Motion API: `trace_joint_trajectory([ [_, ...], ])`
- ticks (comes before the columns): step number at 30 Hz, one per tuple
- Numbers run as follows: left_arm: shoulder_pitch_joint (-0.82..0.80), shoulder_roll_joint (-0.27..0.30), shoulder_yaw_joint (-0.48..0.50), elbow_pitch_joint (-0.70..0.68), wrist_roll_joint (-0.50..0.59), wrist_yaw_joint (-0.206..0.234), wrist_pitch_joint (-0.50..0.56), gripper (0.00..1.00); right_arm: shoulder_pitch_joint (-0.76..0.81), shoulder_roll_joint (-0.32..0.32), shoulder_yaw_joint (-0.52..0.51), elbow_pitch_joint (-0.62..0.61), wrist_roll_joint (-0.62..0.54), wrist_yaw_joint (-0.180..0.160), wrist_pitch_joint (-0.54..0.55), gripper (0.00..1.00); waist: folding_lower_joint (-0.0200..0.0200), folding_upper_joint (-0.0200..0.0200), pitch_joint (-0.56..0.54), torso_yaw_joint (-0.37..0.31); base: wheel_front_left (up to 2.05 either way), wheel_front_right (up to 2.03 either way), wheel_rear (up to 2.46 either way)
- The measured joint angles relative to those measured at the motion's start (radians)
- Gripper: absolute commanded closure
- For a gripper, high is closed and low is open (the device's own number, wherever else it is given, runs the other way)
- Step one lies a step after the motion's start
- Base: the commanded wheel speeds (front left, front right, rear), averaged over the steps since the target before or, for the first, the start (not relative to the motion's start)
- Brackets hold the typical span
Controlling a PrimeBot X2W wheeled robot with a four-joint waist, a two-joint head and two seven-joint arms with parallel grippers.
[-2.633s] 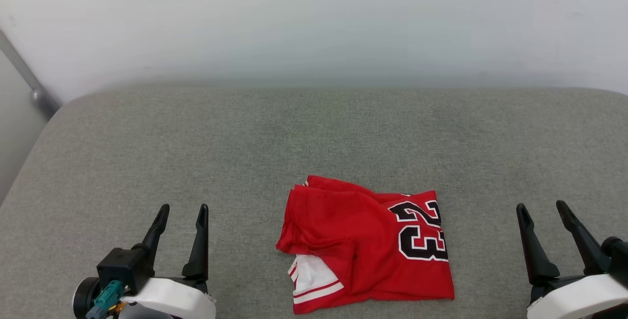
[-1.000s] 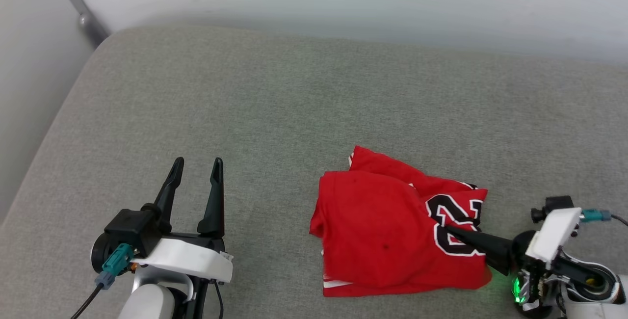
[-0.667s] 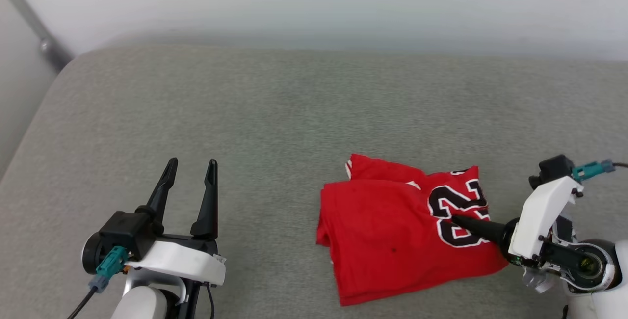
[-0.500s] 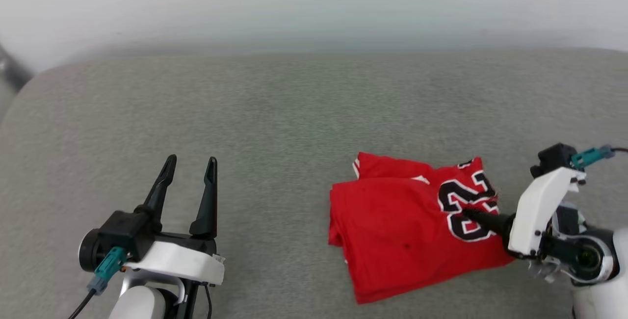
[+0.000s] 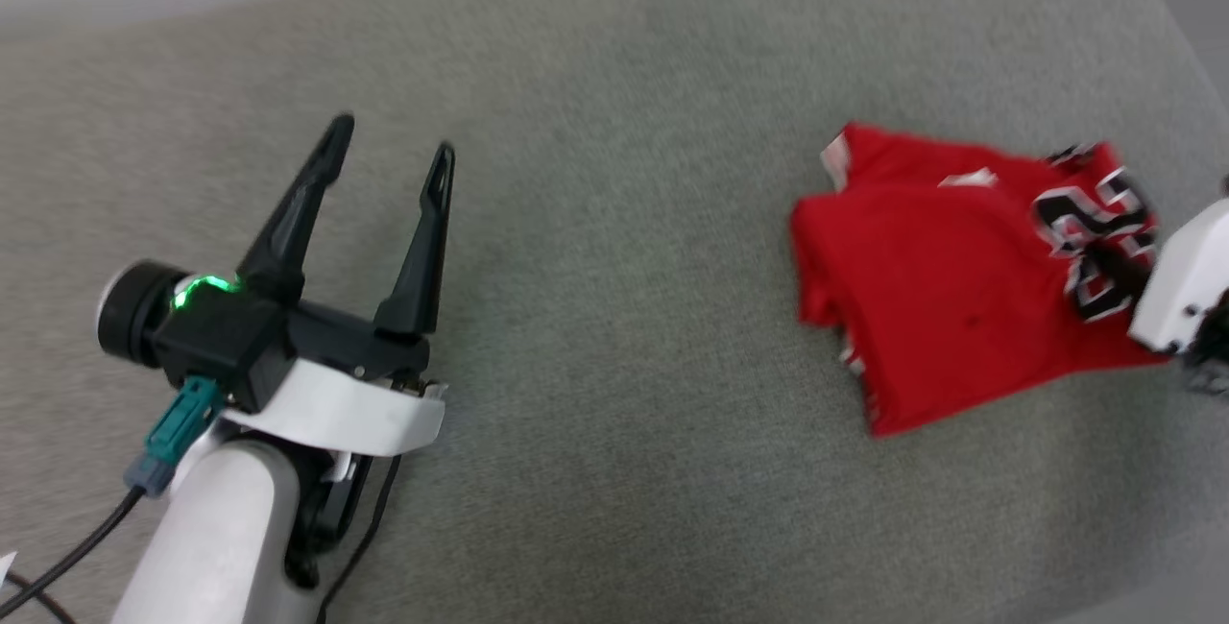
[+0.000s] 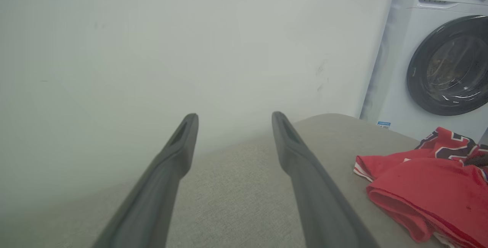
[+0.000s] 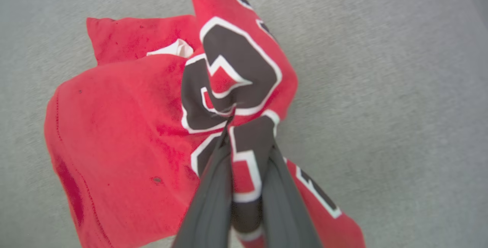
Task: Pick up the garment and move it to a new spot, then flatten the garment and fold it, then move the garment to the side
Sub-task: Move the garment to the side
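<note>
Shirt (image 5: 941, 298) is soft, thin red cloth, matt, & its black-white numbers look smooth & flat. Cushion (image 5: 624, 336) is rough grey woven cloth, also matt. L gripper (image 5: 392, 136) has matt black plastic fingers & a smooth white plastic shell; washer (image 6: 438, 65) is shiny white w/ a glossy dark door; wall (image 6: 152, 30) is smooth & matt.

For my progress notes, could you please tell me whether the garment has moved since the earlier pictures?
Yes. The garment, pinched by the right gripper, has shifted rightward, toward the right end of the grey cushion.
</note>
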Motion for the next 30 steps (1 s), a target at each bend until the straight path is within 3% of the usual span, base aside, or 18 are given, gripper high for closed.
trace_joint_trajectory([
  [8,-0.150,0.020,-0.062,-0.121,0.036,-0.034,0.091,0.00,-0.176,-0.055,-0.180,0.120,-0.158,0.000,-0.139,1.00,0.0000,0.0000,0.216,-0.072,0.00,0.00,0.00],
  [17,-0.222,0.025,-0.091,-0.167,0.045,-0.043,0.123,0.00,-0.319,-0.026,-0.365,0.198,-0.294,0.000,-0.324,1.00,0.0001,0.0000,0.373,-0.074,0.00,0.00,0.00],
  [18,-0.221,0.026,-0.092,-0.169,0.047,-0.043,0.124,0.00,-0.323,-0.020,-0.376,0.205,-0.317,0.000,-0.345,0.75,0.0001,0.0000,0.380,-0.069,0.00,0.00,0.00],
  [19,-0.221,0.028,-0.093,-0.171,0.047,-0.043,0.124,0.00,-0.326,-0.012,-0.389,0.209,-0.333,0.000,-0.370,0.00,0.0001,0.0000,0.385,-0.063,0.00,0.00,0.00],
  [26,-0.217,0.028,-0.099,-0.165,0.046,-0.040,0.109,0.00,-0.329,0.014,-0.460,0.223,-0.435,0.000,-0.511,0.00,0.0000,0.0000,0.360,-0.053,0.00,0.00,0.00],
  [30,-0.195,0.010,-0.109,-0.132,0.030,-0.037,0.080,0.00,-0.296,-0.016,-0.461,0.192,-0.467,0.000,-0.561,0.00,-0.0001,0.0000,0.308,-0.053,0.00,0.00,0.00],
])
